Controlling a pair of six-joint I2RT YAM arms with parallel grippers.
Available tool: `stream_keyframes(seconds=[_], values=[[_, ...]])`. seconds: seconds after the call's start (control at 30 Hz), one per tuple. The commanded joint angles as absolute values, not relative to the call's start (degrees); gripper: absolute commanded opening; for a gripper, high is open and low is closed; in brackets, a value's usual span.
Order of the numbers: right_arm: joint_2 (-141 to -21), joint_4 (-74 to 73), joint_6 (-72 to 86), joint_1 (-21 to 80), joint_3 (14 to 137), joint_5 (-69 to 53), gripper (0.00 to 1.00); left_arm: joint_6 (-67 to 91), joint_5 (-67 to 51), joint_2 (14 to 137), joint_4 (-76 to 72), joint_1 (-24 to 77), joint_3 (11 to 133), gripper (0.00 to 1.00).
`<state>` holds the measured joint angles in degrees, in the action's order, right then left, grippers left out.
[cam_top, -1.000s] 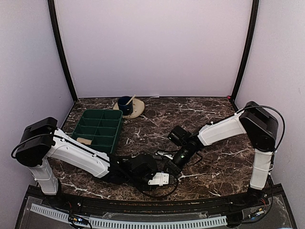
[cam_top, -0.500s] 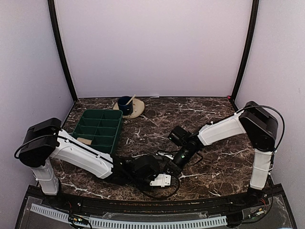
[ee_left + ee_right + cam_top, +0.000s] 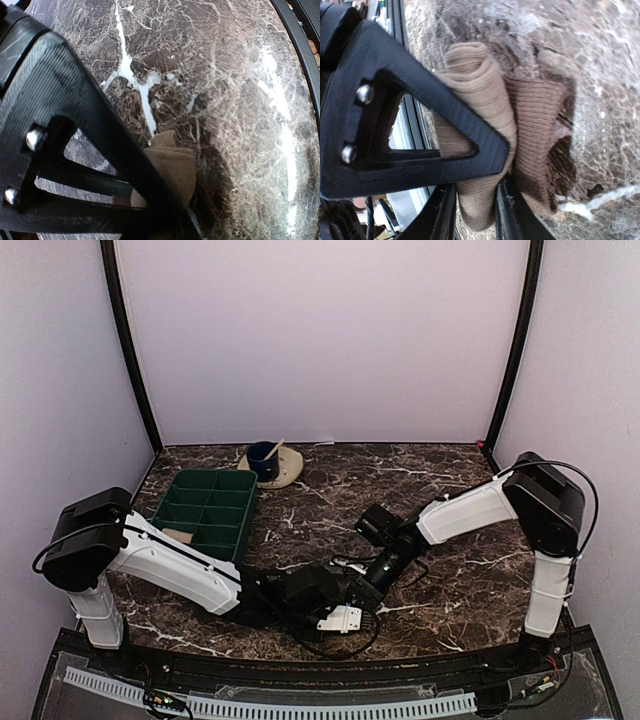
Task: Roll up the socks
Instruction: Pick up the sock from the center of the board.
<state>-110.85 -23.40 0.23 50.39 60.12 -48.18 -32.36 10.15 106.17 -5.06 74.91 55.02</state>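
Your left gripper (image 3: 347, 606) and your right gripper (image 3: 371, 580) are sitting close together over the dark brown, white-veined marble table (image 3: 450, 490), by the middle of its near edge. From above, their black bodies are hiding what is lying beneath. Your right wrist camera is showing a short tan roll of ribbed sock cloth (image 3: 479, 85) lying on the marble, with a darker brown ribbed flap (image 3: 536, 130) lying flatter and touching its side; whether both are one sock, you cannot tell. The right gripper's triangular black finger (image 3: 445, 100) is crossing in front of the roll, and black finger parts are showing on either side of the roll's lower end. So the jaws are standing apart around it, though whether they are pressing on it is not showing. Your left wrist camera is catching a tan fold of sock cloth (image 3: 172, 167) peeking from behind a wide black finger (image 3: 70, 85). Only that finger is showing, so you cannot tell how far the left jaws are standing open or whether they are holding the cloth. Toward the table's left edge a dark green plastic compartment tray (image 3: 208, 508) is sitting, with a small tan thing (image 3: 177, 534) lying in its near-left compartment. By the far edge a beige round saucer (image 3: 292, 470) is carrying a dark blue cup (image 3: 263, 456).
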Motion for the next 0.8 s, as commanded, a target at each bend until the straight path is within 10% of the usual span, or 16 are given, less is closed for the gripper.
stream_keyframes(seconds=[0.0,0.77], values=[[-111.32,-23.64,1.0,50.5,56.91,-43.69,0.29,-31.94,8.9,108.5,-3.82,75.24,54.35,0.0],[-103.15,-19.54,5.47,47.74,49.83,-41.31,0.36,-32.78,10.23,105.18,-4.66,73.52,51.94,0.0]])
